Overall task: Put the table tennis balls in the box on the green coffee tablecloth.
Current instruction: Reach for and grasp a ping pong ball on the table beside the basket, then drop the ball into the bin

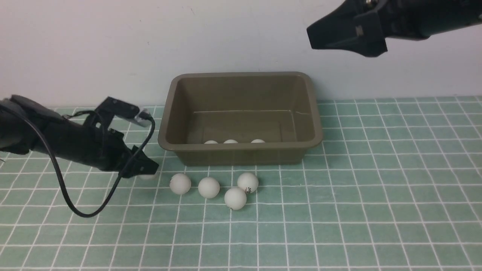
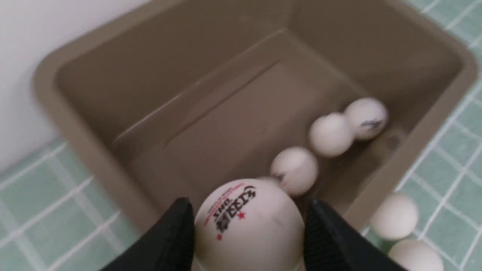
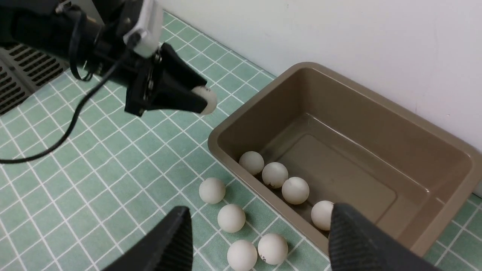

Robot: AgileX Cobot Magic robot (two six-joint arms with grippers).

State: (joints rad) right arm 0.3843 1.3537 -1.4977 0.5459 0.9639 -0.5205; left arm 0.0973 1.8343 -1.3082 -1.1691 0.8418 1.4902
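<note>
The olive-brown box (image 1: 241, 75) stands on the green coffee tablecloth (image 1: 376, 188) against the wall. Several table tennis balls (image 3: 275, 174) lie along its near wall. Several more balls (image 1: 208, 187) sit on the cloth just in front of it. My left gripper (image 1: 148, 171) hangs low at the box's front left corner, shut on one printed white ball (image 2: 248, 226). That ball also shows in the right wrist view as the held ball (image 3: 205, 99). My right gripper (image 1: 312, 35) is high above the box's right end, open, with nothing between its fingers (image 3: 339, 233).
A pale wall (image 1: 113, 45) rises directly behind the box. The left arm's black cable (image 1: 75, 205) loops down onto the cloth. A dark vent grille (image 3: 15, 82) lies beyond the cloth's edge on the left arm's side.
</note>
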